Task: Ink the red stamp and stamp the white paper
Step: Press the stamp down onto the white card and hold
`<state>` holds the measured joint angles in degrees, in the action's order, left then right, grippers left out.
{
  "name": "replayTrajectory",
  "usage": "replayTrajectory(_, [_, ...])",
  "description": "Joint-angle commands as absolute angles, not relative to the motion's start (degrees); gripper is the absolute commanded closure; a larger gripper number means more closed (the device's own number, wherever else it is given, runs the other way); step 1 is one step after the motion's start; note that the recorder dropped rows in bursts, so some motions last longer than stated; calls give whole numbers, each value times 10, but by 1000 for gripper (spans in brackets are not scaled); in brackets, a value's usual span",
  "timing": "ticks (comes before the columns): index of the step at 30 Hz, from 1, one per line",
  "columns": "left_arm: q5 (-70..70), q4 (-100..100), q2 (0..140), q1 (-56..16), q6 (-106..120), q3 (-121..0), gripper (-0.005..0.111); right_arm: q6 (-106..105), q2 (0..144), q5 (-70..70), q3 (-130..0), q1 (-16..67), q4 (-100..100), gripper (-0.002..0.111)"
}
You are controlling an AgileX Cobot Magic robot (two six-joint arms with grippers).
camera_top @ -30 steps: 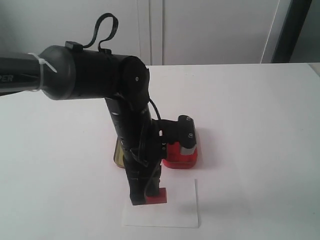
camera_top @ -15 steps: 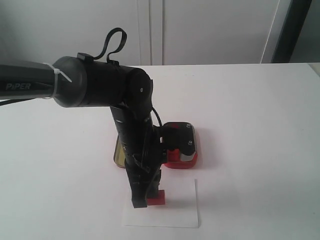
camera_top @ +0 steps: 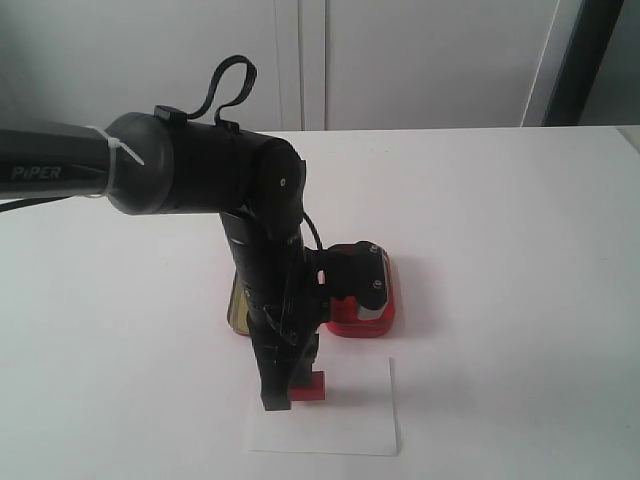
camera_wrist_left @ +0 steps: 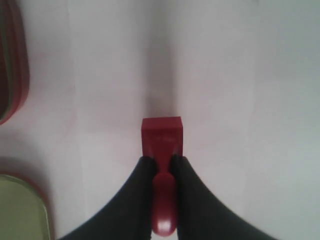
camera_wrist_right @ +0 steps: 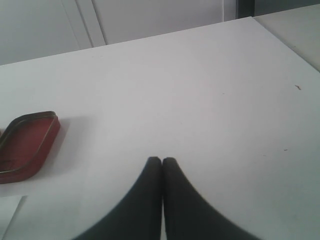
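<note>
One red stamp point(camera_top: 313, 387) sits on one white paper point(camera_top: 352, 425). Beyond the paper are two tins: one red tin point(camera_top: 380, 318), one olive-lined tin point(camera_top: 237, 306). Two black claws: left claw point(camera_wrist_left: 161, 161), right claw point(camera_wrist_right: 161, 160). One table point(camera_top: 500, 250).

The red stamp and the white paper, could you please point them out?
red stamp point(camera_wrist_left: 161, 137), left wrist view, on its square block.
white paper point(camera_top: 355, 420), exterior view, on its bare right part.

Red tin point(camera_top: 350, 320) blocks room beyond the white paper point(camera_top: 350, 420).

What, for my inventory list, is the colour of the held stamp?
Red all over; the left wrist view shows the stamp best.
</note>
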<state>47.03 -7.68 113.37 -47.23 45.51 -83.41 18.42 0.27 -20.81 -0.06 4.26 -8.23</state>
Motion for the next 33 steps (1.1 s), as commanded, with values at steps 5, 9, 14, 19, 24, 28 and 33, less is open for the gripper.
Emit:
replayTrajectory(5, [478, -81, 1134, -475, 450, -834, 107, 178, 0, -202, 0, 45, -86, 108])
replayTrajectory(9, [478, -81, 1134, -475, 450, -834, 107, 178, 0, -202, 0, 45, -86, 108])
replayTrajectory(14, [476, -80, 1134, -475, 450, -834, 107, 178, 0, -202, 0, 45, -86, 108])
replayTrajectory(19, [473, -70, 1134, -475, 450, -834, 107, 178, 0, -202, 0, 45, -86, 108])
replayTrajectory(24, [473, -69, 1134, -475, 450, -834, 107, 178, 0, -202, 0, 45, -86, 108])
replayTrajectory(28, [473, -69, 1134, -475, 450, -834, 107, 178, 0, -202, 0, 45, -86, 108])
replayTrajectory(33, [473, -69, 1134, -475, 450, -834, 107, 178, 0, -202, 0, 45, -86, 108])
